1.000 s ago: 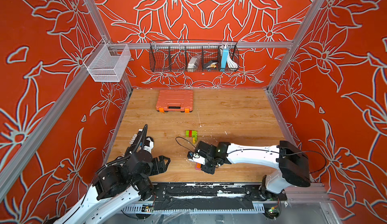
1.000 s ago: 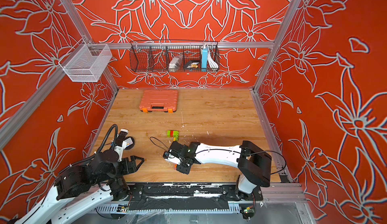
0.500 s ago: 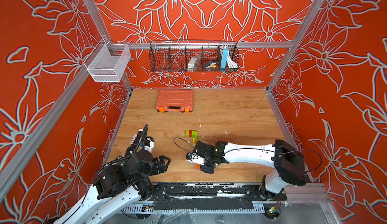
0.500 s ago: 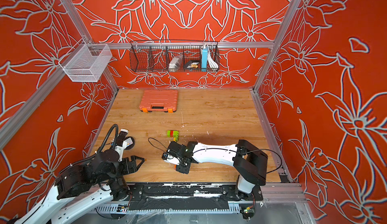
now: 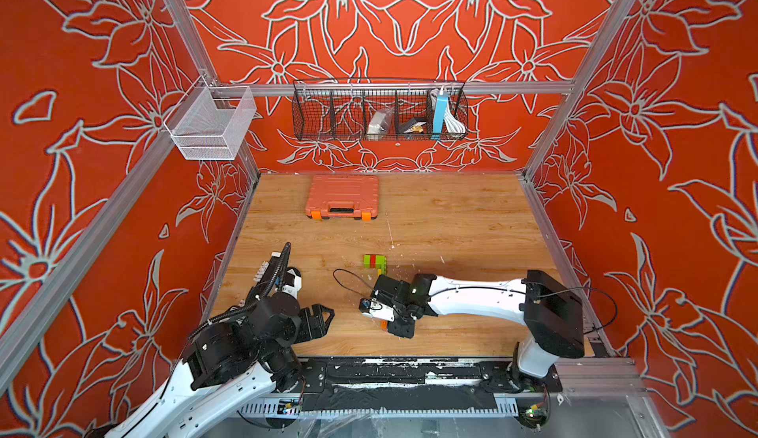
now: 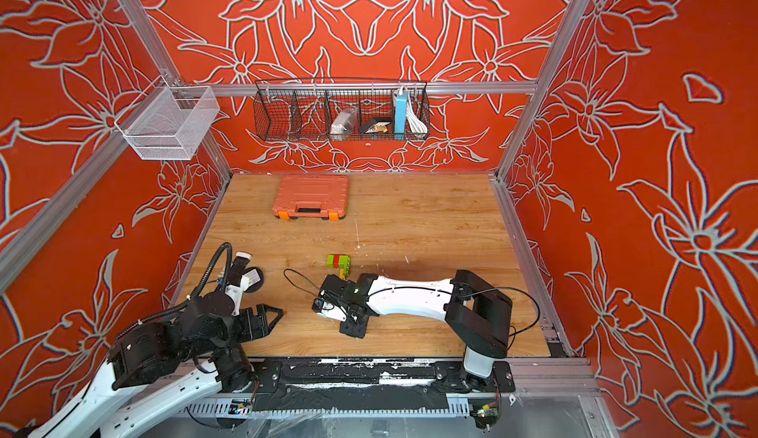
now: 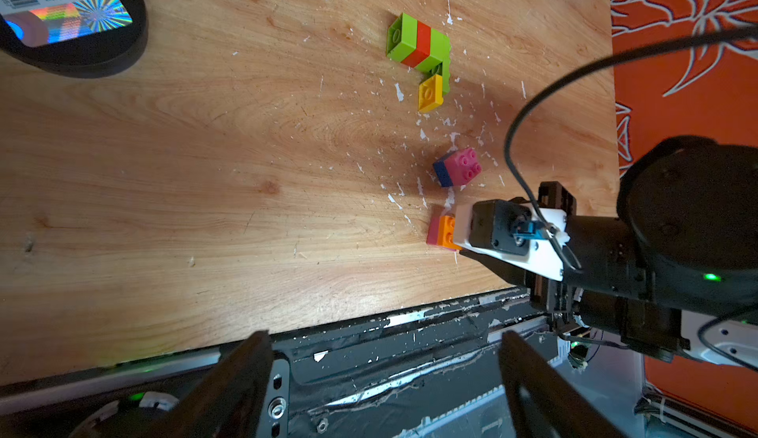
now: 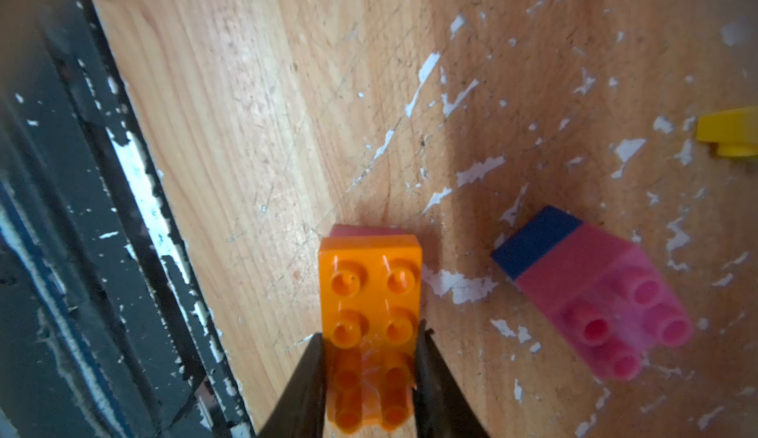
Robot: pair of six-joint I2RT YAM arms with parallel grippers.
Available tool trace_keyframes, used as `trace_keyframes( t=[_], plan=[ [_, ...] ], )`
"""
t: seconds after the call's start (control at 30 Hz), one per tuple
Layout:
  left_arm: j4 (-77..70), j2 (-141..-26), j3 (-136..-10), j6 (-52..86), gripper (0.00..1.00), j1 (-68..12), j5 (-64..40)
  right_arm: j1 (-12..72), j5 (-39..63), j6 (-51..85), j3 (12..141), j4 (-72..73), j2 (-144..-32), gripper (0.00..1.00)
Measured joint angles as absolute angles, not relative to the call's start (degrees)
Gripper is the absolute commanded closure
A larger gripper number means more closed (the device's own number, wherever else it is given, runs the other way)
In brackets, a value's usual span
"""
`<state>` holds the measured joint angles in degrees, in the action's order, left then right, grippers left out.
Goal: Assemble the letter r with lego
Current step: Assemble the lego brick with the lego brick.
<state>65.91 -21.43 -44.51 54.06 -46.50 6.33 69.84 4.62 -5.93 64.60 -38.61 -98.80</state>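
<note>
My right gripper [image 8: 369, 337] is shut on a long orange lego brick [image 8: 371, 292] that has a pink brick under it, low on the wooden table near its front edge. In both top views the right gripper [image 5: 389, 325] [image 6: 348, 325] hides most of that brick. A pink and blue lego pair [image 8: 590, 276] [image 7: 457, 168] sits upright just beside it. Farther back sits a green-red-green lego row [image 5: 374, 262] [image 6: 339, 260] with a yellow brick [image 7: 430, 93] at one end. My left gripper [image 5: 324, 319] [image 7: 385, 374] is open and empty at the table's front left.
An orange toolbox [image 5: 342, 201] lies at the back of the table. A black wire basket [image 5: 379, 112] and a white mesh basket [image 5: 209, 126] hang on the walls. A black round disc [image 6: 255, 279] with a label sits at the left edge. A black rail [image 5: 389, 374] runs along the front.
The right gripper has shifted slightly to the left with the orange brick in it. The left arm has not moved.
</note>
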Motion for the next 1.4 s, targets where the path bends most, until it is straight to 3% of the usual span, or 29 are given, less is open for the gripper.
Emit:
trace_keyframes(
  t=[0.5,1.0,1.4],
  plan=[
    [65.87,-21.56,-44.51,54.02,0.13,-46.50,6.31,70.06,3.55,-4.97,65.14,-39.22,-99.22,1.00],
    [65.63,-22.13,-44.51,54.02,0.13,-46.50,6.28,70.04,-0.84,-1.98,73.87,-41.17,-105.82,1.00],
    [65.49,-22.20,-44.51,54.00,0.13,-46.50,6.26,69.76,-1.43,1.80,71.44,-42.04,-101.45,1.00]
  ],
)
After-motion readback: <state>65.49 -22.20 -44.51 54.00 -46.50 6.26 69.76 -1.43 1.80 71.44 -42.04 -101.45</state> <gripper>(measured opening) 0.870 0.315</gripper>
